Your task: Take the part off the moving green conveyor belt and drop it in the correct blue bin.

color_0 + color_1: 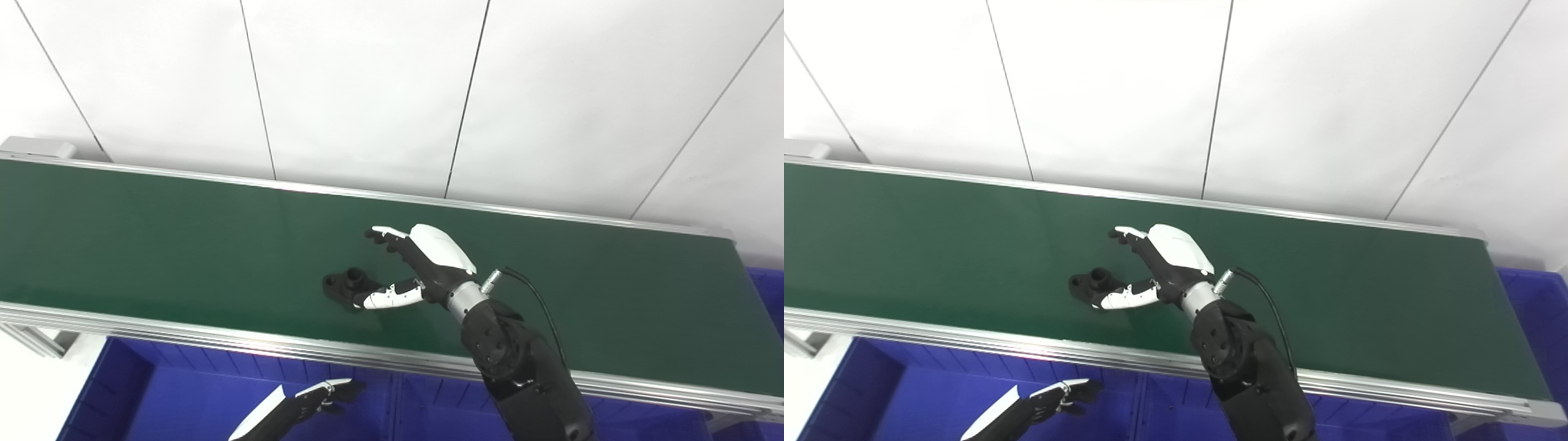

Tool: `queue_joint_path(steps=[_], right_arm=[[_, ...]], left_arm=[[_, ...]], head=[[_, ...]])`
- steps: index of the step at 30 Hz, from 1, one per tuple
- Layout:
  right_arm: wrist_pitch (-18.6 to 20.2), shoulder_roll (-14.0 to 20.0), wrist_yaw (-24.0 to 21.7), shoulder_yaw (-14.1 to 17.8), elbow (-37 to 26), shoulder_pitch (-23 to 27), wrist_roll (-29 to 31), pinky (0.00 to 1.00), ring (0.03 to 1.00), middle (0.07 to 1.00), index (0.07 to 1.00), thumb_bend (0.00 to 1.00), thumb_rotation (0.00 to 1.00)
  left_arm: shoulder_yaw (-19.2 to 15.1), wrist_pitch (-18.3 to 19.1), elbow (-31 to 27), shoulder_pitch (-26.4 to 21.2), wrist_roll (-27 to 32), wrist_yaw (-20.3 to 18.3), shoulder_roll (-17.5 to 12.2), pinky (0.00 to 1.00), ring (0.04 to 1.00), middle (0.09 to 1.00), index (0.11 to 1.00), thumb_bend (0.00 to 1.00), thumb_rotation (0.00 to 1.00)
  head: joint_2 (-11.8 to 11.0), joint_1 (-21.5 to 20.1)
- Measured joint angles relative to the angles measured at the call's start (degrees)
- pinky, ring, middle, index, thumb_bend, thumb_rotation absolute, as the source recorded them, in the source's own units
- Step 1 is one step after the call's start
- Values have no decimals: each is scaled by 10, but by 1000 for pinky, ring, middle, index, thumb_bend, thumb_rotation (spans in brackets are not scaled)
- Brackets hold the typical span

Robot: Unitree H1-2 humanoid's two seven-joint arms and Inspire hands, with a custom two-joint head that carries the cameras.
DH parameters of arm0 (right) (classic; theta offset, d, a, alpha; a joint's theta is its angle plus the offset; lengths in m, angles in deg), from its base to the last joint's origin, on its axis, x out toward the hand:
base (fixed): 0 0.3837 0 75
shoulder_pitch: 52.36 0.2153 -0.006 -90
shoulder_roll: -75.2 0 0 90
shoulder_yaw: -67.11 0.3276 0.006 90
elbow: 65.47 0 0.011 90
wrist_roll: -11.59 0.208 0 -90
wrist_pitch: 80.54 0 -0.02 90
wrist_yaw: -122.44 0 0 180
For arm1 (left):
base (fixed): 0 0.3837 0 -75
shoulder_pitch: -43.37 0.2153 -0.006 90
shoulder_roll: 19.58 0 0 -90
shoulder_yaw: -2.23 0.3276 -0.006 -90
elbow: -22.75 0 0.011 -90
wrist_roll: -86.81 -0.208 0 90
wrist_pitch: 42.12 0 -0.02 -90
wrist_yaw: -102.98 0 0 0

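Big green conveyor belt (184,245) up top, blue bins (184,398) below its near edge. The right hand (422,263) is spread wide around the black part (346,285), thumb touching, not gripping yet. So pickup and drop are both left, and the left hand (318,395) waits over a bin, fingers loosely curled, holding nothing

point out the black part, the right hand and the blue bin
part (344,284), left eye view, on its flat base
right hand (422,260), left eye view, on the palm
blue bin (937,392), right eye view, on its bare floor
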Motion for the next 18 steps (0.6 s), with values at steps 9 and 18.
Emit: queue_joint_path(steps=[9,18], right_arm=[[-7,1,16,-20,61,7,-5,767,841,869,866,785,284],[-36,17,61,-41,96,21,-28,528,614,680,773,702,21]], left_arm=[[0,0,-17,3,0,0,-2,771,836,871,837,697,375],[0,3,-29,4,2,-1,-2,766,838,874,838,695,369]], head=[[6,4],[18,-1]])
